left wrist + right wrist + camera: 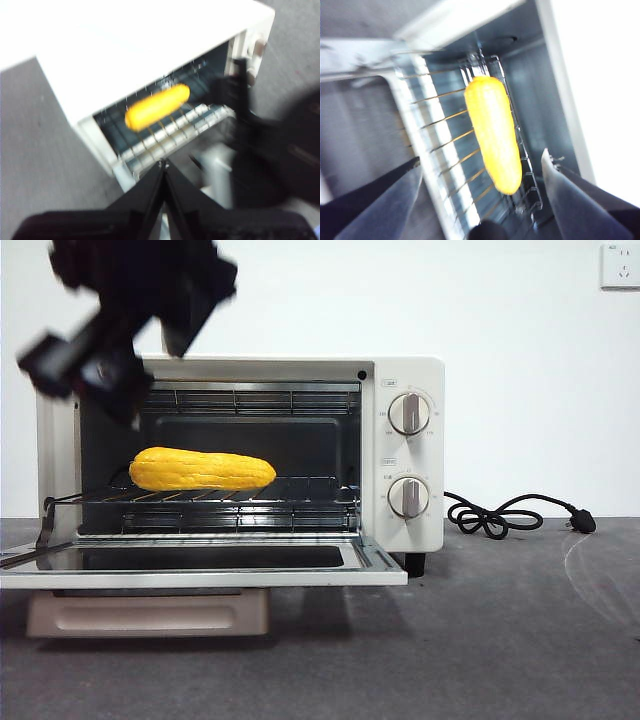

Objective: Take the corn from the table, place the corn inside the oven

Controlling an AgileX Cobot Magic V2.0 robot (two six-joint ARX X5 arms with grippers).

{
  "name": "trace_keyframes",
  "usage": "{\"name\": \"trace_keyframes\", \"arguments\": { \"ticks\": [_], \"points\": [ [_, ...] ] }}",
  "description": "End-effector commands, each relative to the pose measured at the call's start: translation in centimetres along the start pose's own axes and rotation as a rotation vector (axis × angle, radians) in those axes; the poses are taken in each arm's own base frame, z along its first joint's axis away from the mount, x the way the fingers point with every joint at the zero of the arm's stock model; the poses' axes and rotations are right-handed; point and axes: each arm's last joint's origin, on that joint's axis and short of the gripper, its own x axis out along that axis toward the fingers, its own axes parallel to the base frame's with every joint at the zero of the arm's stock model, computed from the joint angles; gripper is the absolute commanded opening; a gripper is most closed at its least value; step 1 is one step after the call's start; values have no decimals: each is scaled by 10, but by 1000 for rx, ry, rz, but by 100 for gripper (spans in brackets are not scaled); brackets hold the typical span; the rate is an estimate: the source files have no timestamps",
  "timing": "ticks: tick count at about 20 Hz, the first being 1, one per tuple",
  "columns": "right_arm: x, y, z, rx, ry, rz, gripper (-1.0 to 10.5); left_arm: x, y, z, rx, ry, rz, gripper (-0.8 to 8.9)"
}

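The right claw (pixel 480 172) hangs with jaws spread wide and empty, just outside the oven's (pixel 405 370) open mouth; the left claw (pixel 163 165) is pinched closed farther out from the oven. The oven stands on the desk (pixel 500 640), door dropped flat. The corn (pixel 200 469) lies on the oven's wire rack (pixel 300 495).

Motion-blurred, perhaps right gripper (pixel 120 350) above oven (pixel 405 370)
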Motion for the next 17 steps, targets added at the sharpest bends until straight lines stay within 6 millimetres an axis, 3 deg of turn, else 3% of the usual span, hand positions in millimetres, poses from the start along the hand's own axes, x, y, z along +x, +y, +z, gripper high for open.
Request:
{"name": "trace_keyframes", "arguments": {
  "ticks": [1, 4, 10, 14, 17],
  "points": [
    [-25, -7, -3, 96, 17, 17, 343, 12, -1, 7, 47, -6, 1, -6],
    [-55, -20, -17, 164, 83, 48, 139, 33, -2, 14, 91, 26, 6, -6],
    [-85, -44, -43, 267, 183, 66, 117, 57, 10, 20, 82, 46, -31, -7],
    [-103, -60, -56, 278, 200, 68, -14, 67, 26, 20, 2, 25, -153, -8],
    [-117, -72, -64, 311, 174, 121, -12, 76, 42, 17, -101, 23, -282, -8]
  ]
}}
